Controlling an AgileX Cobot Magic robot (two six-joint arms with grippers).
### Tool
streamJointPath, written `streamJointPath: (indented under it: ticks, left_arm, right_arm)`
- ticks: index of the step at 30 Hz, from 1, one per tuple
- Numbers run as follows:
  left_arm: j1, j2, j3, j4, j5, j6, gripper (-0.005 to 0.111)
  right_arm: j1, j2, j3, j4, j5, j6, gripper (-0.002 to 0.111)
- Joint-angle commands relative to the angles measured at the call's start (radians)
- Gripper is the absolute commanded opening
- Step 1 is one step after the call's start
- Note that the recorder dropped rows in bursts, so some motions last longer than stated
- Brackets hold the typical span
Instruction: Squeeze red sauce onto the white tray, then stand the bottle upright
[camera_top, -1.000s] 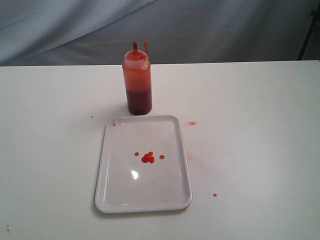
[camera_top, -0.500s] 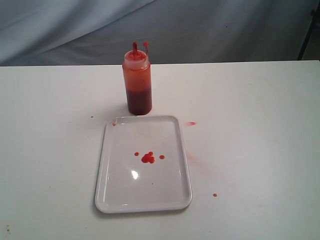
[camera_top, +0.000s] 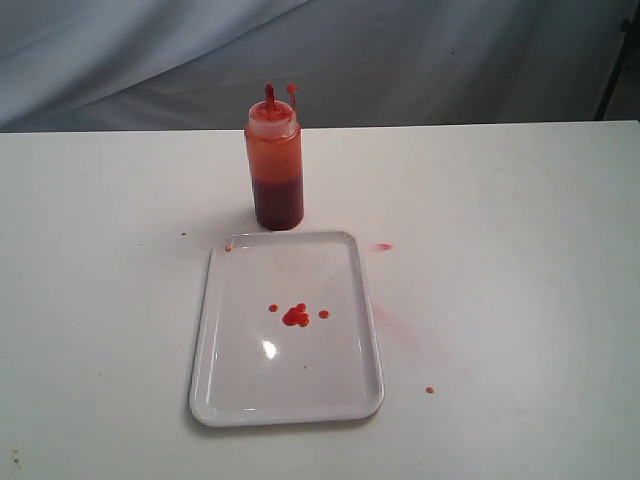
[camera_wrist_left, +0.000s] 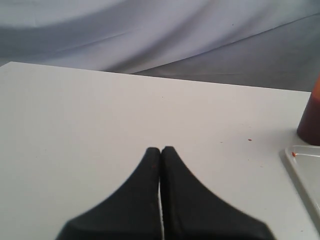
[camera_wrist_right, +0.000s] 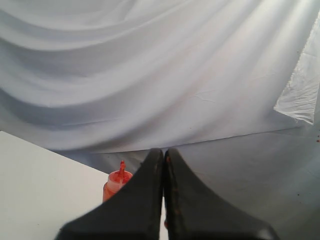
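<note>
- The white tray lies flat on the bench, towards its front edge.
- Red sauce: small blobs at tray centre.
- The bottle stands upright just beyond the tray, towards the far edge.
- Left gripper, right gripper: fingers pressed together, empty.

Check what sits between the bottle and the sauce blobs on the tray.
Between bottle and sauce: only the tray rim and its bare floor, seen in the exterior view.

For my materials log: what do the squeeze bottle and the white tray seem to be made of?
Squeeze bottle: probably translucent soft plastic; the dark sauce shows through its orange-stained wall. White tray: glossy, perhaps melamine or glazed ceramic; its smooth surface carries a bright highlight.
</note>
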Motion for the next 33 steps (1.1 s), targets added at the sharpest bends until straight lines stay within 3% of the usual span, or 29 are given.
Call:
streamJointPath:
  ticks: [1, 26, 28, 33]
  left_arm:
    - [0.002, -0.005, 0.005, 0.003, -0.007, -0.006, 0.0]
    - [0.002, -0.005, 0.005, 0.003, -0.007, -0.006, 0.0]
    - [0.002, -0.005, 0.005, 0.003, -0.007, -0.006, 0.0]
    - [0.002, -0.005, 0.005, 0.003, -0.007, -0.006, 0.0]
  right_arm:
    - [-0.005, -0.001, 0.004, 0.006, -0.011, 0.001, 0.0]
    - [-0.005, -0.004, 0.004, 0.001, -0.011, -0.044, 0.0]
    - [-0.034, -0.053, 0.004, 0.001, 0.039, -0.028, 0.0]
    - [-0.347, -0.237, 0.004, 0.079, 0.224, 0.02, 0.0]
